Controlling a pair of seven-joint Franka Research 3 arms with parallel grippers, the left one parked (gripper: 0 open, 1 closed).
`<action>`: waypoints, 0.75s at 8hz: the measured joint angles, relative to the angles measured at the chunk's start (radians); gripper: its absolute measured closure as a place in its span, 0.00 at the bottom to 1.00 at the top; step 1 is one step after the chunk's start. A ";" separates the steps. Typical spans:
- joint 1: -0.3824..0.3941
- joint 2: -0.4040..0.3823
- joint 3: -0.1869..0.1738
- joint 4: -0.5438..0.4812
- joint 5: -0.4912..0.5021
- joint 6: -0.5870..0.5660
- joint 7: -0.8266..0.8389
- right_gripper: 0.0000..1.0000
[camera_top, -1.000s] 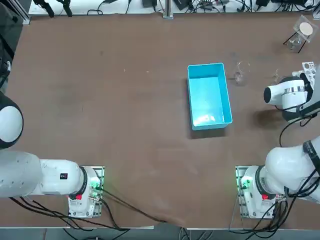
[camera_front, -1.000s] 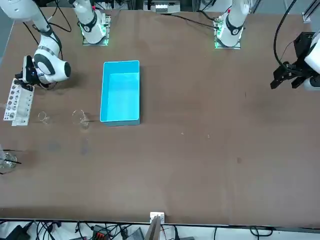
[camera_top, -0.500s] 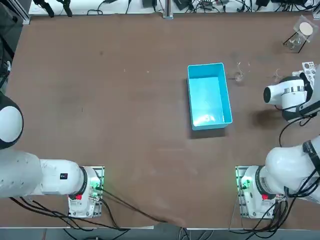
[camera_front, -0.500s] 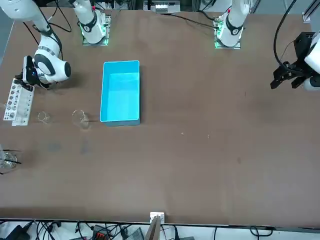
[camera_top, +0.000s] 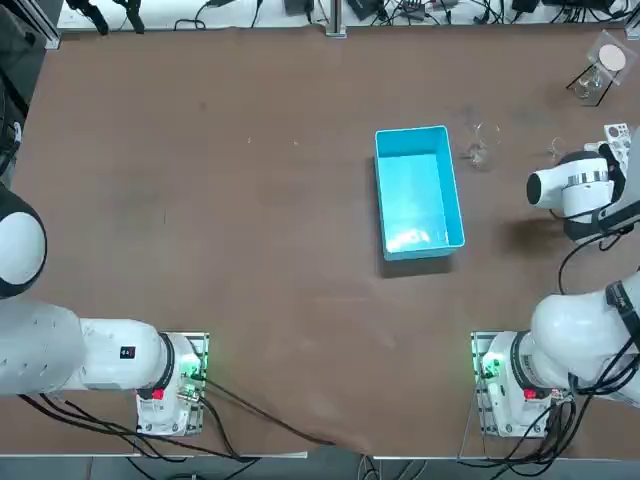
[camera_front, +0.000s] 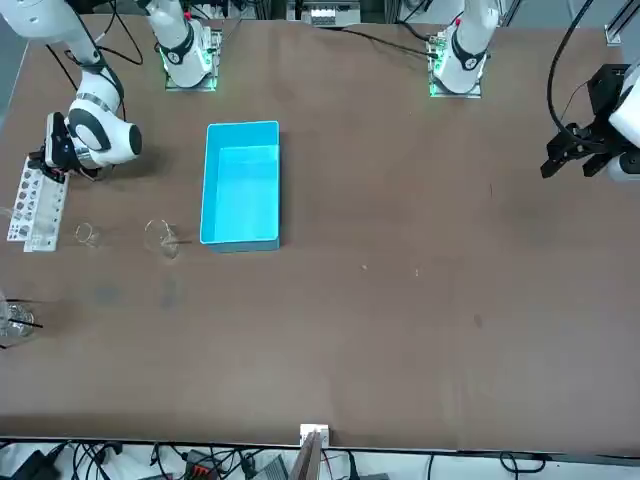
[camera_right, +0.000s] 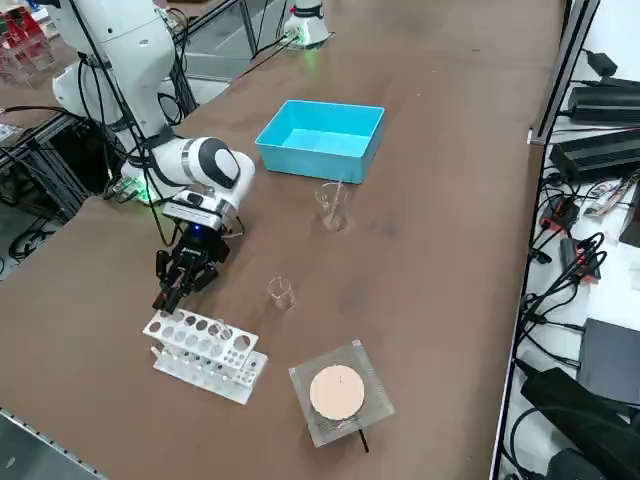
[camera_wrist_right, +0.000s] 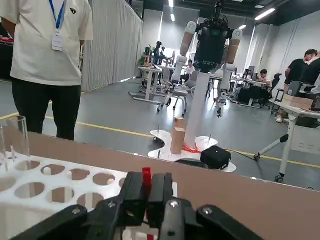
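Note:
My right gripper hangs at the table's right edge, tilted down just beside a white test tube rack. In the wrist view the fingers are pressed together around a thin red object, with the rack right behind them. Its holes look empty apart from a clear glass tube standing at one end. From the front, the gripper sits over the far end of the rack. A small glass beaker stands close by on the table.
A blue bin sits mid-table, and a taller beaker with a rod stands between it and the rack. A wire stand carrying a round disc is at the far right corner. A person in a white shirt stands beyond the table edge.

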 joint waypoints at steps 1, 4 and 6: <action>0.003 0.000 0.000 0.000 0.000 -0.008 0.000 0.95; 0.008 -0.001 0.000 0.000 0.000 -0.021 0.000 0.95; 0.011 -0.007 0.000 0.000 0.000 -0.026 0.000 0.95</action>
